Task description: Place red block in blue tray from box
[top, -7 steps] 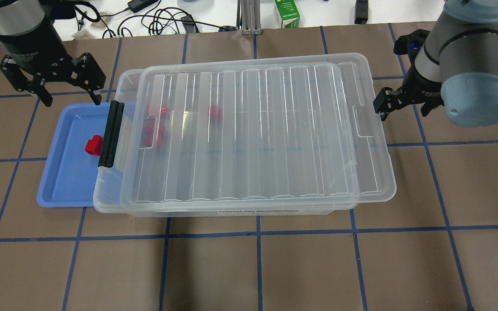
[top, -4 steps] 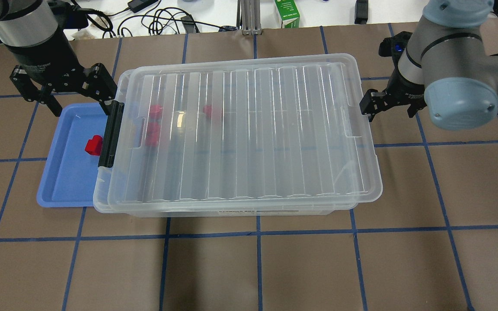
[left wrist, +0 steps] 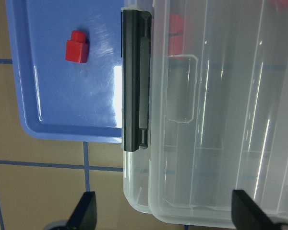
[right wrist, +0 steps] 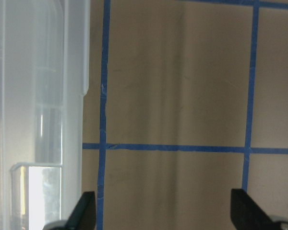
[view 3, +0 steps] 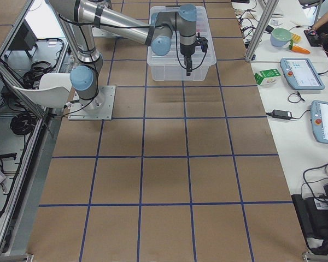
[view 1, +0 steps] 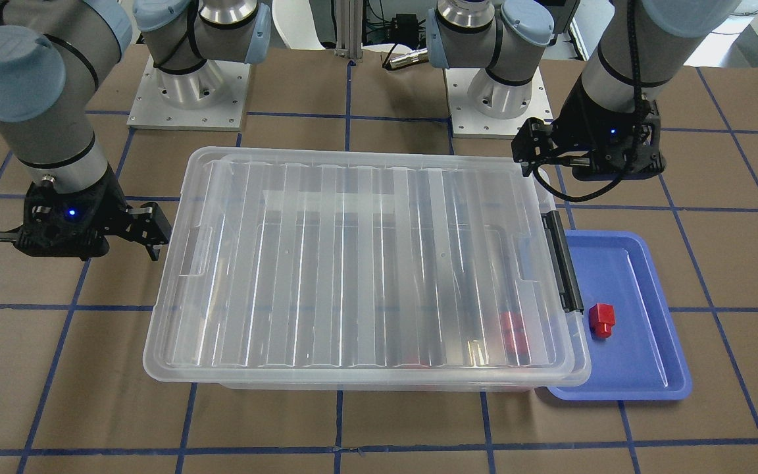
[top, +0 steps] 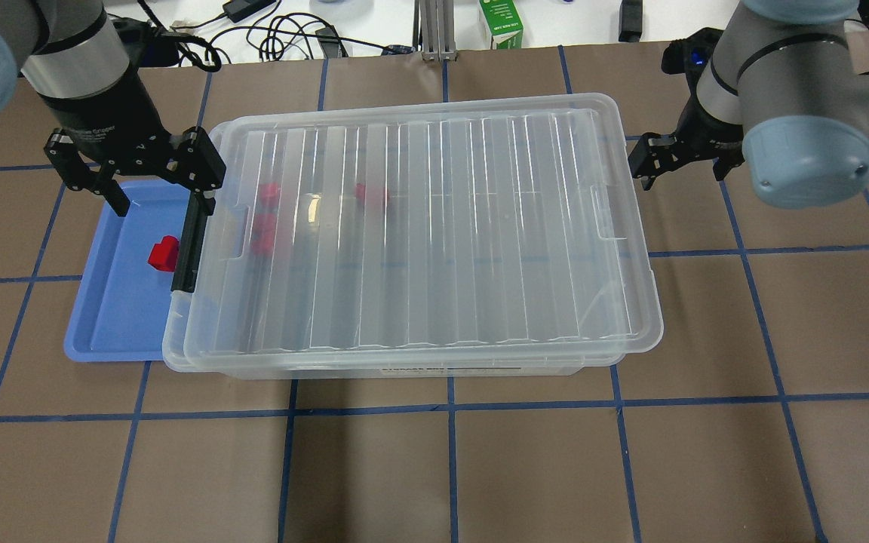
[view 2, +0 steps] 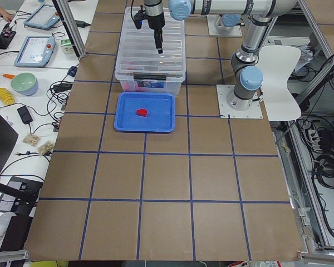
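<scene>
1. Covering the box [top: 404, 369], the lid [top: 434, 226] is blurring the red pieces [top: 265, 234] inside.
2. The blue tray [top: 114, 302] is sitting beside the box's latch end, one edge hidden.
3. The left gripper [top: 163, 205] and right gripper [top: 680, 177] are hovering spread, empty.
4. The red block [top: 164, 253] is lying in the tray; the task is looking done.

No text is legible; the label strip [top: 449, 369] on the box [top: 291, 372] is blurred.

Red pieces [top: 262, 235] inside the box [top: 178, 354] appear only as blurs through the ribbed lid [top: 442, 226]; their shapes cannot be told. The box's end covers one side of the blue tray [top: 114, 302].
</scene>
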Robot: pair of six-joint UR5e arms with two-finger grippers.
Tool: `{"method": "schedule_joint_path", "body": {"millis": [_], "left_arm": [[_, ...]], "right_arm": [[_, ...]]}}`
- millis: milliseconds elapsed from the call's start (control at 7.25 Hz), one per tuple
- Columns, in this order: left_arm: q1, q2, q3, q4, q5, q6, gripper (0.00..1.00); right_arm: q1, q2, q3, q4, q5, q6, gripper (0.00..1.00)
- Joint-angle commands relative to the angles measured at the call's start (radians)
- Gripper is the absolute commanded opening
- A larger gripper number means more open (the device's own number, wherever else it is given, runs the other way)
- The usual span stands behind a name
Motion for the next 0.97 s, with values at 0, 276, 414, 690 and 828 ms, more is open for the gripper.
{"method": "schedule_joint_path", "body": {"millis": [0,276,414,690,828], "left_arm": [[-0.016,-0.018,-0.006,0.026,-0.001,-0.002,1.00],[-0.017,0.000,-0.008,0.028,-0.045,0.015,1.00],[-0.017,0.007,-0.006,0.028,-0.050,0.016,1.00],[-0.017,0.040,-0.009,0.026,-0.064,0.018,1.00],[-0.017,0.043,-0.011,0.026,-0.064,0.018,1.00]], "right_arm": [[0.000,-0.076,-0.125,0.248,0.005,0.009,1.00],[0.003,-0.121,-0.202,0.412,0.052,0.074,1.00],[0.017,-0.113,-0.206,0.457,0.071,0.093,1.00],[0.077,-0.118,-0.210,0.460,0.070,0.098,1.00],[0.077,-0.119,-0.209,0.451,0.059,0.096,1.00]]}}
